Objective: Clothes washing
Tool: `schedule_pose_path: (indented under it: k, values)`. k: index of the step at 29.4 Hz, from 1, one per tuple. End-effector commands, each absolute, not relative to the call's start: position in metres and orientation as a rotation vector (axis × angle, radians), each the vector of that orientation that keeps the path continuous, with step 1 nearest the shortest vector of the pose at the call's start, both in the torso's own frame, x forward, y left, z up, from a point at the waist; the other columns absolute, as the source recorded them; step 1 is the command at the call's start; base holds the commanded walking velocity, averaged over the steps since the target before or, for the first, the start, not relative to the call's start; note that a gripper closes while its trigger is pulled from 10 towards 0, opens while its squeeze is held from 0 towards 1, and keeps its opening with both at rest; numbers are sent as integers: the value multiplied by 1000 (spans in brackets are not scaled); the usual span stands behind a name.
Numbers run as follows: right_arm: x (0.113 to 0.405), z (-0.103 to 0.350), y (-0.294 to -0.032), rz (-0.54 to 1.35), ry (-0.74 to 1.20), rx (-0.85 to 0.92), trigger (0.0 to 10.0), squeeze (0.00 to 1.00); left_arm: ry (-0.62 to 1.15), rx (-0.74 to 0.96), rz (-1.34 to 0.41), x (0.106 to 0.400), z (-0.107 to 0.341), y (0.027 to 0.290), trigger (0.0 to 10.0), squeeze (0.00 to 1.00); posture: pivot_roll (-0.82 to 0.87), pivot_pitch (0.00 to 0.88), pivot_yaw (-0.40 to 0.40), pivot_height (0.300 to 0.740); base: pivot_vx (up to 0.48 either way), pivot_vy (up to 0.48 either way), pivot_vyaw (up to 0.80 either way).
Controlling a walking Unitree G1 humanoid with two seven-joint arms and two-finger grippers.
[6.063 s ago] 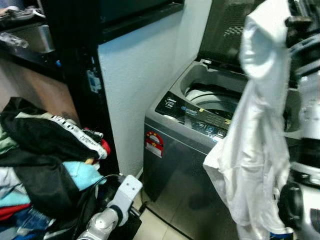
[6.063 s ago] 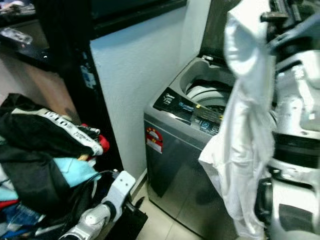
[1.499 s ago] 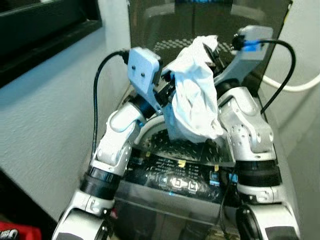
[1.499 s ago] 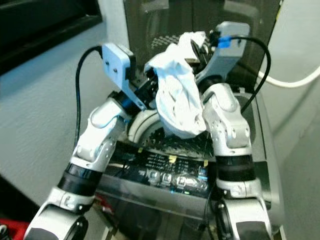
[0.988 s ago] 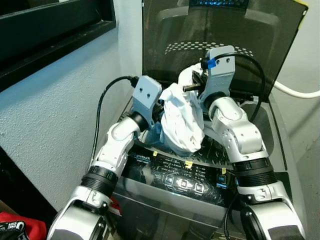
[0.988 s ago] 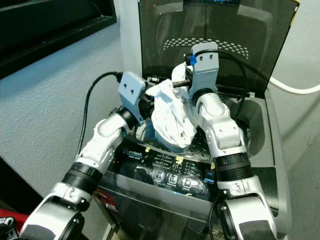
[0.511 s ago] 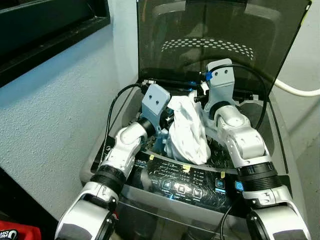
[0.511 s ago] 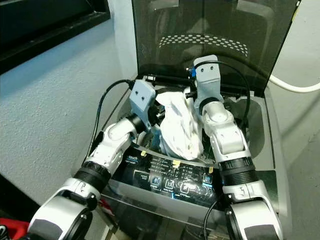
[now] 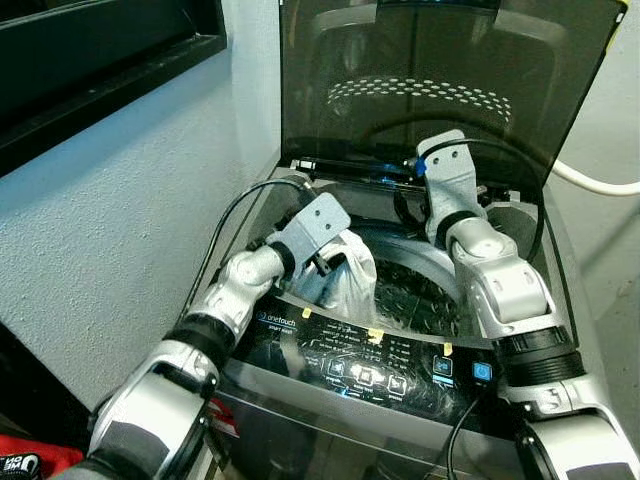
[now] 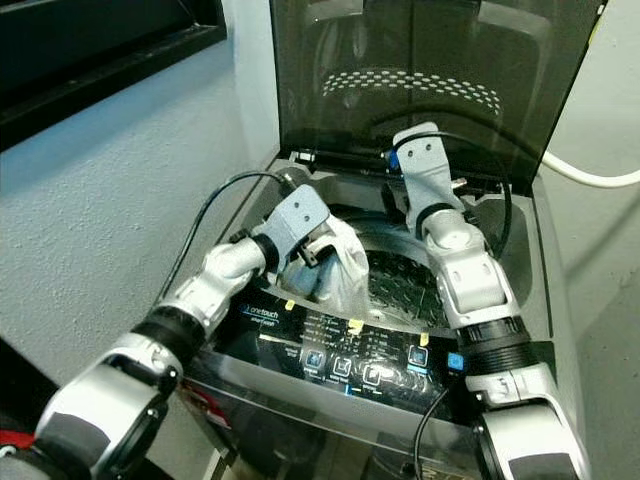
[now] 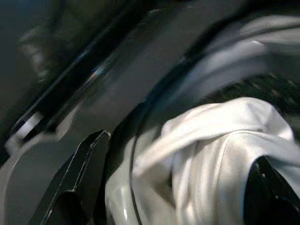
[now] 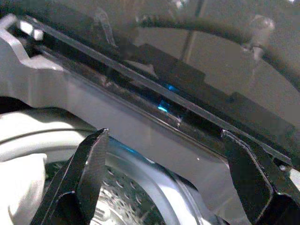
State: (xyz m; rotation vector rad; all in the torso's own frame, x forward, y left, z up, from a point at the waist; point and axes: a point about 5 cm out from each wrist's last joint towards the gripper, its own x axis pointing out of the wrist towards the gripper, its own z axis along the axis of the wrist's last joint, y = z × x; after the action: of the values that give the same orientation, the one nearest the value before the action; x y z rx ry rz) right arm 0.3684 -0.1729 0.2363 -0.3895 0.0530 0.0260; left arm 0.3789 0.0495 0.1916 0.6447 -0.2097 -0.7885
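Observation:
A white garment (image 9: 347,283) lies bunched at the left side of the washing machine's drum (image 9: 425,300), half below the rim. My left gripper (image 11: 173,187) reaches down onto it with fingers (image 11: 77,183) spread wide, cloth bulging between them, so it is open. In the left eye view its wrist (image 9: 318,226) sits right above the cloth. My right gripper (image 12: 168,168) is open and holds nothing. It hovers over the rear of the tub near the lid hinge, apart from the garment, and its wrist (image 9: 446,172) shows in the left eye view.
The grey top-loader has its dark lid (image 9: 440,80) standing upright behind my arms and a lit control panel (image 9: 368,368) at the front. A white textured wall (image 9: 120,220) and black ledge (image 9: 100,60) are to the left. A white hose (image 9: 595,183) runs at the right.
The right gripper has let go of the white garment and shifted slightly to the right. The left arm has pressed the garment lower into the left side of the drum.

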Motion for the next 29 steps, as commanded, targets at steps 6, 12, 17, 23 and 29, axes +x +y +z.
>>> schedule_pose_path:
  k: [6, 12, 17, 23, 29]
  values:
    - [366, 240, -176, 28, 54, -385, 10000, 1000, -108, 850, -1057, 370, 185, 43, 10000, 1000, 28, 10, -3, 740, 0, 0, 0]
    - [363, 248, -172, 69, 8, -300, 10000, 0, -145, 932, -1068, 376, 211, 46, 10000, 0, 20, 10, 10, 740, 0, 0, 0]
    - [362, 255, -175, 76, -41, -232, 10000, 0, -189, 1102, -912, 386, 224, 60, 10000, 0, 22, 9, 8, 740, 0, 0, 0]
    - [361, 261, -176, 86, -103, -170, 10000, 0, -384, 763, -844, 379, 249, 53, 10000, 0, 30, 7, 4, 740, 0, 0, 0]
    - [353, 276, -173, 165, -290, 104, 10000, 0, -517, 250, -751, 362, 254, 45, 10000, 0, 28, 7, 5, 740, 0, 0, 0]
